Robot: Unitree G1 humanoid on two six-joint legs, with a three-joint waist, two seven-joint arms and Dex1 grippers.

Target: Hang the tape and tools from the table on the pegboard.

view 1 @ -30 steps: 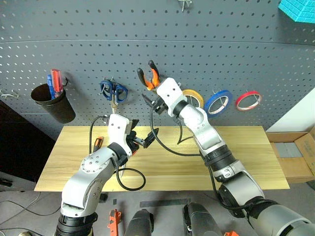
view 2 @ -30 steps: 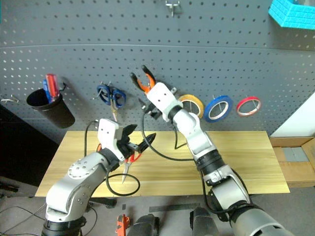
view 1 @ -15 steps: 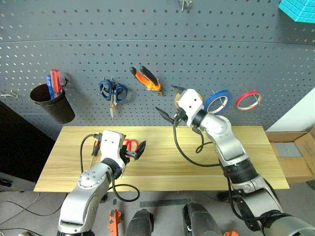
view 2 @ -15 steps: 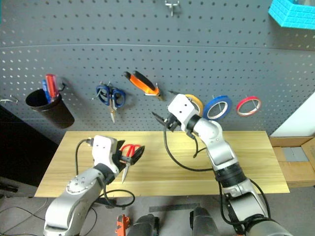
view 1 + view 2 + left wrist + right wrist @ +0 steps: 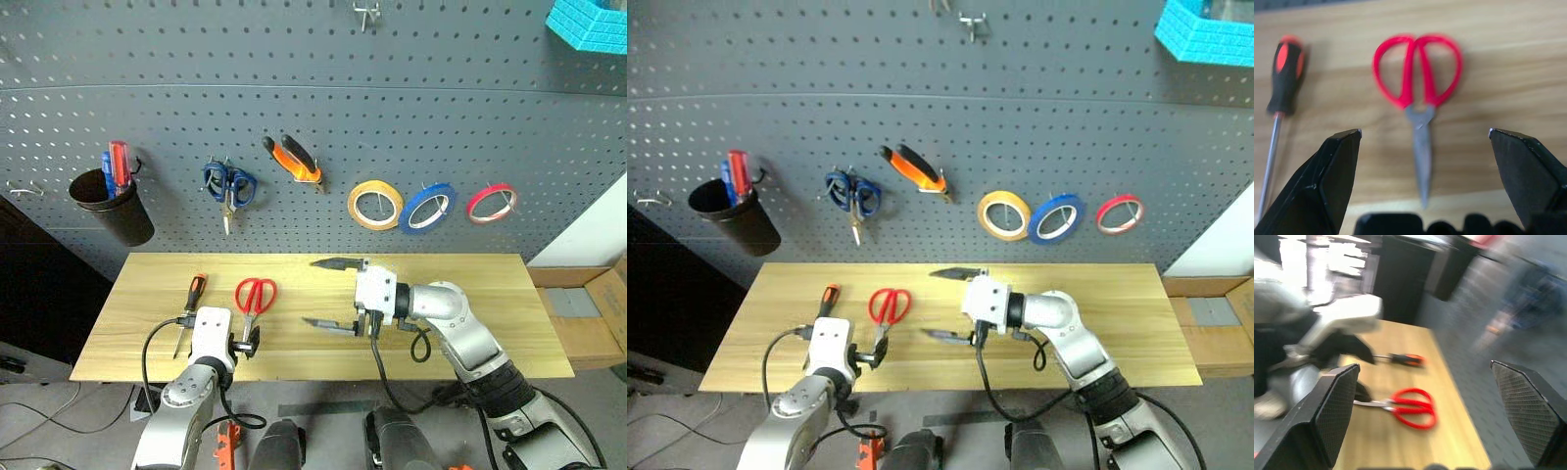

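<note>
Red-handled scissors [image 5: 254,295] lay on the table [image 5: 490,294], the screwdriver [image 5: 192,299] just to their left. Above the scissors on the pegboard [image 5: 294,88] hung the pliers [image 5: 293,160], with the yellow tape [image 5: 374,205] further right.

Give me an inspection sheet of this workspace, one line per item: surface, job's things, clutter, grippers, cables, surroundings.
Surface: light wooden table, mostly bare.
Job's things: red scissors and orange-handled screwdriver lie on the table; pliers and yellow tape hang on the pegboard.
Clutter: blue scissors, blue tape, red tape, and a black cup of screwdrivers, all on the pegboard.
Grippers: left gripper open, pointing at the red scissors; right gripper open over the table, holding nothing.
Cables: black cable loops from each wrist.
Surroundings: cardboard box beside the table; turquoise bin at the pegboard's top.
</note>
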